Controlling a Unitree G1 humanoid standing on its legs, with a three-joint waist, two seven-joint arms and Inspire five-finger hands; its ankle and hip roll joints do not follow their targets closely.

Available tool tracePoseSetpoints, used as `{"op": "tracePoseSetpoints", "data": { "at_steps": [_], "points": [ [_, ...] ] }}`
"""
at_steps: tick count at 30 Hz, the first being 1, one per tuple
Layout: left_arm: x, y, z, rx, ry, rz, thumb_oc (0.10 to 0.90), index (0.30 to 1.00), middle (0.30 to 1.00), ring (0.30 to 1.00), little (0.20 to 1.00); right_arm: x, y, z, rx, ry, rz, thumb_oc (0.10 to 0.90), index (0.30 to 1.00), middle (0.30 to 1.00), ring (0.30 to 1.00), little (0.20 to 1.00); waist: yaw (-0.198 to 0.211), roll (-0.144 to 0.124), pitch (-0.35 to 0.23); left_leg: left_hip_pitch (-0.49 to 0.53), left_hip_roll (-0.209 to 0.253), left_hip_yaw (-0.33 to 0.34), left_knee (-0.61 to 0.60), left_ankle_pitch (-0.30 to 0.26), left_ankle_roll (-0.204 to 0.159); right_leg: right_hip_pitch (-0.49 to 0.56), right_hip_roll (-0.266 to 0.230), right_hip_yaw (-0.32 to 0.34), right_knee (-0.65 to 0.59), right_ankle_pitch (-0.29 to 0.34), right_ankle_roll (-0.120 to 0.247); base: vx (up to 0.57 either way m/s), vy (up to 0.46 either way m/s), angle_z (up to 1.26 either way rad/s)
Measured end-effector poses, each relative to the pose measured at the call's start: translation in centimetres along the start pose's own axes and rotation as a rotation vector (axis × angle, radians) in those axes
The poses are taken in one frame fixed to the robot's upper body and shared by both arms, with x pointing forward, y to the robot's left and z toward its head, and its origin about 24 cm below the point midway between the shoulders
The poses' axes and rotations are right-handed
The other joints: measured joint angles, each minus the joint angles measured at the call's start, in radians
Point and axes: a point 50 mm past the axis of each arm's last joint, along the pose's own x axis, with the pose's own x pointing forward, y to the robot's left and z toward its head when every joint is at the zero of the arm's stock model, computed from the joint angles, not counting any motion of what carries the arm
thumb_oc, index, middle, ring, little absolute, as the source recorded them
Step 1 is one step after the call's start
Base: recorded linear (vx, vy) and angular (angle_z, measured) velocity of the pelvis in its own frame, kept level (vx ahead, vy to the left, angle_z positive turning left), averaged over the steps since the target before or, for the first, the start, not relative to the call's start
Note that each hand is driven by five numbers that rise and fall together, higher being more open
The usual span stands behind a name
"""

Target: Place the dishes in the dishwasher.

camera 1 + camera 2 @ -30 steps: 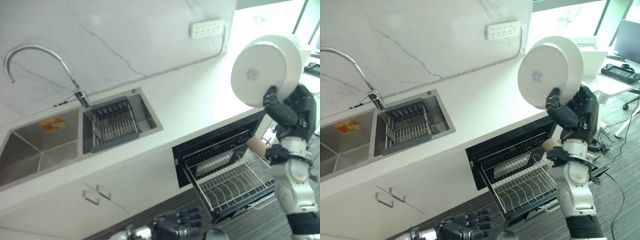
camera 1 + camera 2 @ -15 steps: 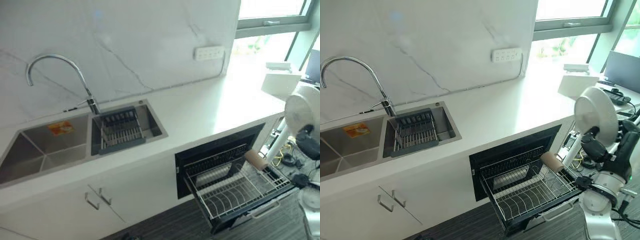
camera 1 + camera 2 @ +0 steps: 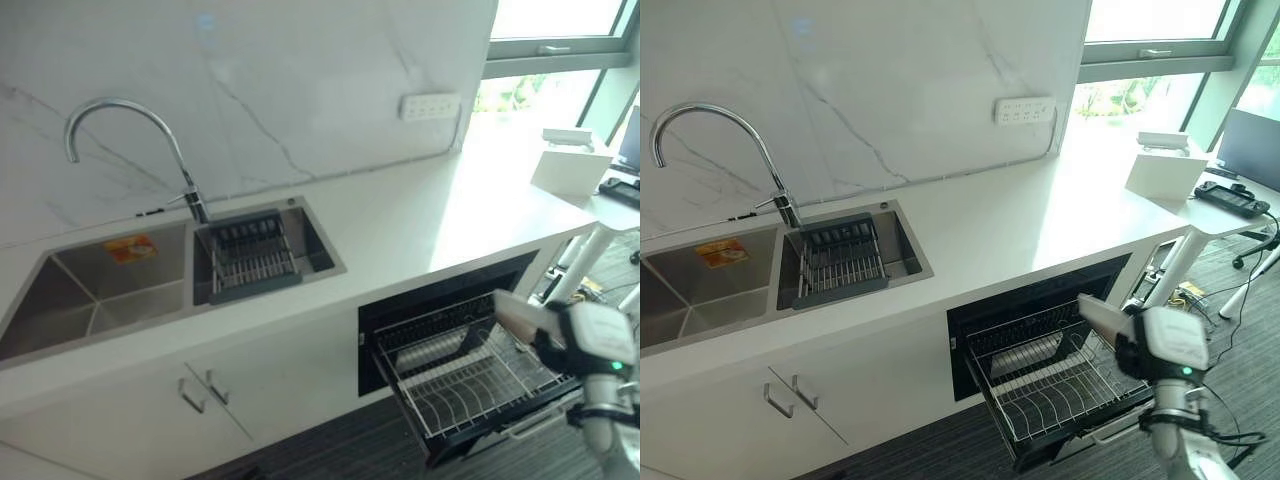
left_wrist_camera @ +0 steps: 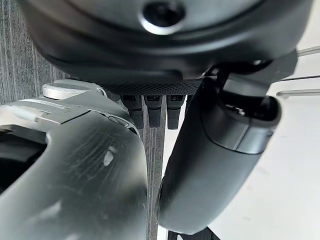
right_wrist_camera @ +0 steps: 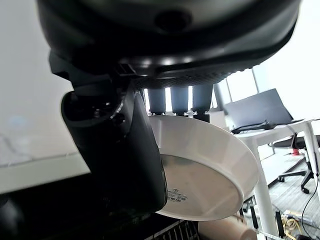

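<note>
A white plate [image 5: 200, 170] is pinched in my right hand [image 5: 120, 150], thumb on its underside and fingers [image 5: 175, 100] behind its rim. In the eye views the plate [image 3: 1168, 338] hangs at the right edge of the pulled-out dishwasher rack [image 3: 1040, 385], at about rack height, with the right hand [image 3: 1128, 354] dark beside it. The wire rack [image 3: 455, 385] sticks out of the black dishwasher opening [image 3: 430, 300] under the counter. A tan cylinder [image 3: 1095, 312] shows at the rack's far right corner. My left hand [image 4: 220, 150] hangs low by the white cabinet, fingers relaxed and holding nothing.
The white counter [image 3: 400, 220] holds a double steel sink [image 3: 100, 290] with a tall tap [image 3: 120, 110] and a drainer basket [image 3: 250, 260] in its right basin. A white box [image 3: 570, 170] stands at the counter's right end. Cabinet handles [image 3: 205, 385] lie left of the dishwasher.
The right hand has lowered the plate from above counter height to the rack's right edge. The whole picture has shifted as the camera moved.
</note>
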Motion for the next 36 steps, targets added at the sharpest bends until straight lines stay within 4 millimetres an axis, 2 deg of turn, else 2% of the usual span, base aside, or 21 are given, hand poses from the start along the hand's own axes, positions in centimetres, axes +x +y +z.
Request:
{"op": "tracePoseSetpoints", "data": {
  "at_steps": [4,8,11,14,17,18,23,25,27,31,36],
  "points": [
    [0.1,-0.2,0.2,0.009,-0.005,-0.007,0.800,0.900,0.900,0.900,0.900,-1.1,2.5,-0.2,-0.033,-0.011,0.111,0.400,0.300,0.300,0.300,0.300,0.020,0.002,0.002,0.001,0.000,-0.004,-0.002,-0.001,0.002,0.010,-0.003,-0.006,-0.013,0.005,0.003,0.01,0.005,0.03],
    [0.2,-0.4,0.4,0.017,-0.006,-0.008,0.800,0.900,0.900,0.900,0.900,-0.6,3.5,-0.4,-0.058,0.011,0.151,0.400,0.300,0.300,0.300,0.300,0.022,0.005,0.011,0.000,-0.001,-0.019,-0.004,0.000,0.004,0.022,-0.008,-0.021,-0.016,0.004,0.003,0.01,-0.003,0.10],
    [0.4,-0.7,0.6,0.037,-0.002,-0.010,0.800,0.900,0.900,0.900,0.900,0.3,4.6,0.9,-0.063,-0.032,0.193,0.400,0.300,0.300,0.300,0.300,0.029,0.015,0.020,0.003,-0.001,-0.022,-0.007,0.001,0.005,0.029,-0.010,-0.028,-0.020,0.004,0.003,0.05,-0.016,0.03],
    [0.9,-1.4,1.6,0.070,-0.019,-0.036,0.800,0.900,0.900,0.900,0.900,0.9,5.3,0.3,-0.095,-0.008,0.239,0.400,0.300,0.300,0.300,0.300,0.076,0.021,0.045,0.010,-0.005,-0.024,-0.006,0.002,0.006,0.038,-0.013,-0.031,-0.024,0.005,0.005,0.03,-0.006,0.05],
    [1.1,-1.7,2.3,0.106,-0.024,-0.050,0.800,0.900,0.900,0.900,0.900,1.4,6.3,-0.1,-0.067,0.088,0.272,0.400,0.300,0.300,0.300,0.300,0.089,0.027,0.068,0.017,-0.008,-0.046,-0.007,0.002,0.006,0.067,-0.021,-0.054,-0.030,0.002,0.007,0.05,0.000,0.18],
    [1.1,-1.7,2.4,0.116,-0.024,-0.052,0.800,0.900,0.900,0.900,0.900,1.3,6.5,-0.3,-0.072,0.102,0.282,0.400,0.300,0.300,0.300,0.300,0.110,0.030,0.068,0.018,-0.012,-0.048,-0.009,0.001,0.007,0.069,-0.024,-0.057,-0.030,-0.001,0.010,0.08,-0.003,0.19],
    [0.9,-1.1,2.1,0.118,0.006,-0.034,0.800,0.900,0.900,0.900,0.900,2.3,6.4,0.1,-0.063,0.110,0.271,0.400,0.300,0.300,0.300,0.300,0.135,0.035,0.068,0.019,-0.021,-0.061,-0.005,-0.001,0.011,0.090,-0.030,-0.070,-0.033,0.002,0.006,0.04,-0.002,0.09],
    [0.9,-1.1,2.1,0.119,0.005,-0.035,0.800,0.900,0.900,0.900,0.900,2.7,6.4,0.0,-0.081,0.116,0.304,0.400,0.300,0.300,0.300,0.300,0.138,0.038,0.069,0.019,-0.021,-0.073,-0.001,-0.002,0.011,0.096,-0.035,-0.082,-0.034,-0.006,0.016,0.03,-0.004,0.17],
    [1.0,-1.3,2.4,0.124,0.002,-0.040,0.800,0.900,0.900,0.900,0.900,2.3,6.9,-0.8,-0.110,0.149,0.364,0.400,0.300,0.300,0.300,0.300,0.161,0.044,0.069,0.018,-0.022,-0.079,-0.002,-0.002,0.012,0.098,-0.040,-0.086,-0.031,-0.007,0.015,0.02,-0.016,0.07],
    [1.0,-1.3,2.4,0.123,0.001,-0.039,0.800,0.900,0.900,0.900,0.900,1.6,7.5,-1.3,-0.149,0.178,0.432,0.400,0.300,0.300,0.300,0.300,0.160,0.052,0.070,0.009,-0.024,-0.098,0.002,-0.002,0.011,0.103,-0.045,-0.102,-0.030,-0.009,0.015,0.02,-0.017,0.12],
    [1.0,-1.2,2.3,0.123,-0.002,-0.037,0.800,0.900,0.900,0.900,0.900,1.9,7.7,-0.9,-0.162,0.180,0.450,0.400,0.300,0.300,0.300,0.300,0.162,0.056,0.070,0.001,-0.026,-0.106,0.004,-0.001,0.012,0.103,-0.047,-0.110,-0.029,-0.010,0.014,0.02,0.000,0.05]
  ]
}}
